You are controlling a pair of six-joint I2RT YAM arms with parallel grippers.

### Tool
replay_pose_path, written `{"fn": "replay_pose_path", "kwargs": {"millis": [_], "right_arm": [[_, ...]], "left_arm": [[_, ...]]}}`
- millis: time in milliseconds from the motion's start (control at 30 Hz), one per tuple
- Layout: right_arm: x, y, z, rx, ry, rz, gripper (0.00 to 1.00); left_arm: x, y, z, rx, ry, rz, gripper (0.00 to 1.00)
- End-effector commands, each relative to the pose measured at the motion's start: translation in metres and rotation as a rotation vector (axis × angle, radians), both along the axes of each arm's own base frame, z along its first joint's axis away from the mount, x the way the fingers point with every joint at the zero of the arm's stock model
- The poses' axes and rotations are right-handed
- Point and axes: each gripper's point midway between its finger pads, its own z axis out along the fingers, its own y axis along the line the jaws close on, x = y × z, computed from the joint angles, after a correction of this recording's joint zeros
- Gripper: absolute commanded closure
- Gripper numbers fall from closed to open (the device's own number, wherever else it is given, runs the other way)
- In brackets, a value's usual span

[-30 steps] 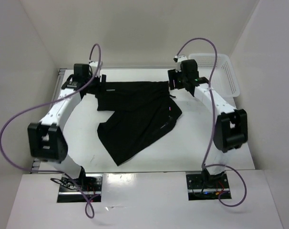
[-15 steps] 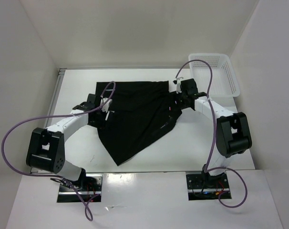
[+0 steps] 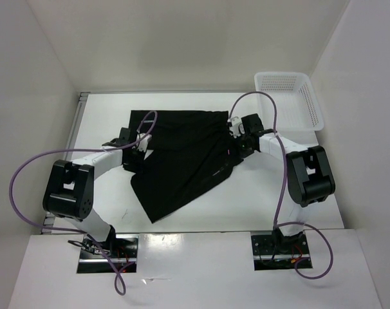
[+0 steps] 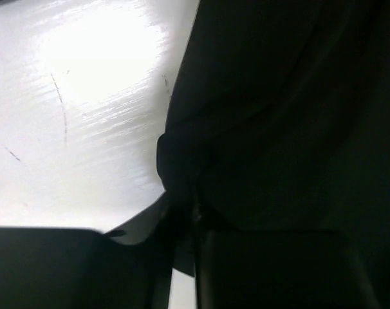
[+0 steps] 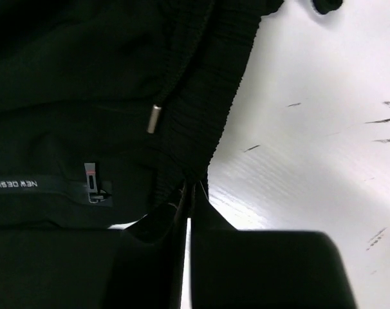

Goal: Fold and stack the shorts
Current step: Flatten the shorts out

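The black shorts [image 3: 182, 151] lie spread on the white table [image 3: 105, 116], one leg pointing to the near left. My left gripper [image 3: 134, 154] is down at their left edge. In the left wrist view its jaws [image 4: 185, 209] are pinched on a fold of the dark fabric [image 4: 278, 96]. My right gripper [image 3: 237, 145] is at the right edge. In the right wrist view it [image 5: 190, 190] is shut on the ribbed waistband [image 5: 208, 96], beside the metal drawstring tip [image 5: 154, 118].
A white mesh basket [image 3: 290, 96] stands at the far right corner of the table. White walls enclose the table at the back and sides. Purple cables loop off both arms.
Both arms came down from the far edge of the shorts to their left and right edges. Both grippers went from open to closed on the fabric.
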Motion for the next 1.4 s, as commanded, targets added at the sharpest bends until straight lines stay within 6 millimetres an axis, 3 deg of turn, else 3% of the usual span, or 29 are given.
{"fn": "replay_pose_path", "kwargs": {"millis": [0,67,100,133,167,233,300,333,400,433,467,500,533,567,633,667,700,733,833,900,1000,1100,1167,1233,1367], "right_arm": [[-0.018,-0.001,-0.004,-0.023,0.035,0.103,1.0],[-0.033,-0.005,0.002,-0.057,0.054,0.202,1.0],[-0.053,-0.009,-0.001,-0.068,0.113,0.238,1.0],[-0.06,-0.009,0.003,-0.069,0.126,0.265,1.0],[-0.073,-0.013,0.004,-0.079,0.14,0.309,1.0],[-0.094,-0.012,0.008,-0.058,0.185,0.344,1.0],[-0.105,-0.011,0.009,-0.036,0.198,0.353,1.0],[-0.11,-0.01,0.008,-0.026,0.202,0.357,1.0],[-0.111,-0.01,0.014,-0.024,0.179,0.358,0.99],[-0.108,-0.011,0.016,-0.029,0.163,0.345,0.84],[-0.106,-0.013,0.021,-0.042,0.143,0.339,0.44],[-0.106,-0.013,0.021,-0.042,0.143,0.339,0.37],[-0.101,-0.012,0.028,-0.039,0.111,0.339,0.34],[-0.1,-0.012,0.03,-0.038,0.102,0.339,0.29],[-0.095,-0.01,0.036,-0.036,0.083,0.339,0.27],[-0.095,-0.01,0.036,-0.036,0.083,0.339,0.26],[-0.091,-0.011,0.039,-0.043,0.07,0.335,0.26],[-0.084,-0.012,0.045,-0.062,0.042,0.355,0.26],[-0.062,-0.014,0.072,-0.117,-0.068,0.402,0.26],[-0.054,-0.016,0.089,-0.146,-0.125,0.437,0.26],[-0.069,-0.005,0.091,-0.229,-0.131,0.604,0.32],[-0.103,0.007,0.069,-0.297,-0.047,0.778,0.33],[-0.114,0.008,0.052,-0.328,0.003,0.814,0.3],[-0.118,0.007,0.033,-0.36,0.026,0.82,0.26],[-0.115,-0.006,0.004,-0.44,0.025,0.851,0.26]], "left_arm": [[0.018,-0.003,-0.003,-0.026,-0.029,-0.003,0.91],[0.038,0.01,0.005,0.011,-0.084,0.041,1.0],[0.05,0.019,0.009,0.032,-0.116,0.069,1.0],[0.062,0.027,0.015,0.039,-0.143,0.094,1.0],[0.087,0.04,0.033,0.04,-0.211,0.137,1.0],[0.107,0.052,0.04,0.055,-0.246,0.171,0.96],[0.125,0.052,0.054,0.05,-0.286,0.173,0.74],[0.128,0.049,0.059,0.038,-0.292,0.166,0.42],[0.127,0.047,0.069,0.027,-0.288,0.158,0.33],[0.125,0.04,0.075,0.017,-0.287,0.141,0.31],[0.114,0.037,0.084,0.001,-0.272,0.129,0.29],[0.107,0.035,0.089,-0.007,-0.26,0.123,0.29],[0.095,0.034,0.089,-0.014,-0.232,0.117,0.29],[0.068,0.027,0.09,-0.031,-0.17,0.095,0.29],[0.034,0.021,0.084,-0.044,-0.088,0.072,0.29],[0.01,0.019,0.089,-0.041,-0.055,0.062,0.29],[-0.018,0.011,0.073,-0.034,0.004,0.027,0.29],[-0.037,0.008,0.079,-0.034,0.001,0.007,0.29],[-0.077,-0.003,0.068,-0.02,0.01,-0.064,0.28],[-0.089,-0.006,0.064,-0.01,0.012,-0.09,0.28],[-0.1,-0.01,0.053,0.008,0.042,-0.125,0.27],[-0.108,-0.008,0.041,0.056,0.062,-0.145,0.27],[-0.107,-0.003,0.03,0.104,0.049,-0.143,0.27],[-0.108,0.002,0.021,0.145,0.047,-0.142,0.27],[-0.111,-0.011,0.015,0.124,0.057,-0.191,0.27]]}}
